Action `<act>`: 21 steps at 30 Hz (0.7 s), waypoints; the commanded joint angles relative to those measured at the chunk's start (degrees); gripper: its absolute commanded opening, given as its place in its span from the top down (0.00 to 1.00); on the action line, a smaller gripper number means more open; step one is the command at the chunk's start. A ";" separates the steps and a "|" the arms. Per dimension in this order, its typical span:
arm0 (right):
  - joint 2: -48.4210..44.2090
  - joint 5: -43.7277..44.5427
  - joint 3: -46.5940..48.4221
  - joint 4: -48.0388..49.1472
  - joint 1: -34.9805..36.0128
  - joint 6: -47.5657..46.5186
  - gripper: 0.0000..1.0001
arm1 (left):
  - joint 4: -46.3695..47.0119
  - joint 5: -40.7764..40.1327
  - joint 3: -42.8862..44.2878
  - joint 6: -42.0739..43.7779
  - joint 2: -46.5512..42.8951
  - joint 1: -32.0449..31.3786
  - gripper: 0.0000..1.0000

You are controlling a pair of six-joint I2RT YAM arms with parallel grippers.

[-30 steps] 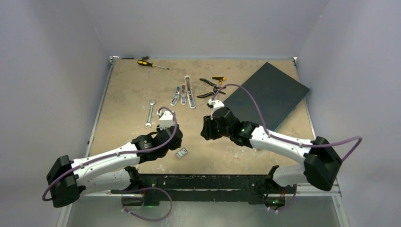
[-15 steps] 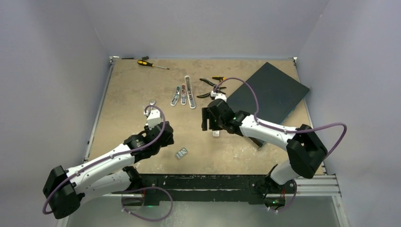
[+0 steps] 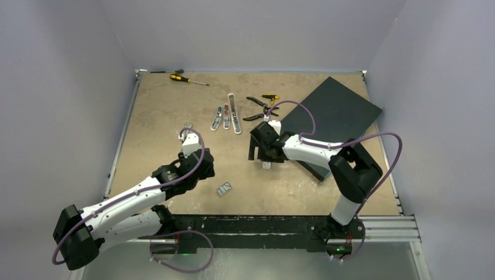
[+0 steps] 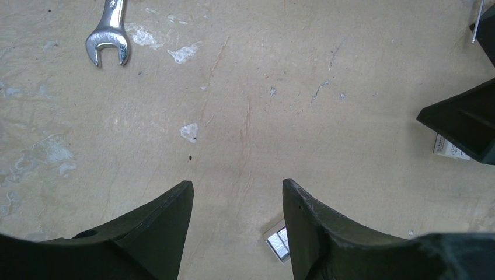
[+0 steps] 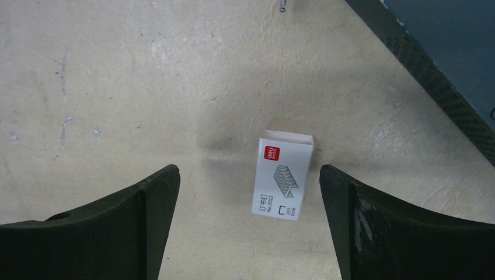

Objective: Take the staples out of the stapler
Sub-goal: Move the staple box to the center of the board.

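- Table (image 3: 152, 111): tan, scuffed surface recorded.
- Dark board (image 3: 333, 116): laid flat at the far right.
- Right gripper (image 5: 248, 170): jaws are held wide apart and nothing is gripped. A white staple box (image 5: 283, 175) is seen flat on the table between the fingers, untouched.
- Left gripper (image 4: 236, 184): jaws are spread and nothing is gripped.
- Stapler pieces (image 3: 229, 115): laid side by side towards the back.
- Wrench (image 4: 108, 35): noted ahead and left of the left gripper.
- Staples (image 3: 224, 188): a small grey block is seen on the table near the front edge, beside the left gripper and well apart from the stapler pieces.
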 commanded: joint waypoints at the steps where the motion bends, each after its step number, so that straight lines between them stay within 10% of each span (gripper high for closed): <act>1: 1.08 3.45 0.75 -1.62 -0.06 4.92 0.08 | 0.06 -0.91 2.45 2.55 -1.14 0.19 0.44; 21: 4.89 4.68 0.55 -0.27 -0.06 3.16 0.08 | -1.41 -4.90 5.44 5.13 0.01 0.20 0.42</act>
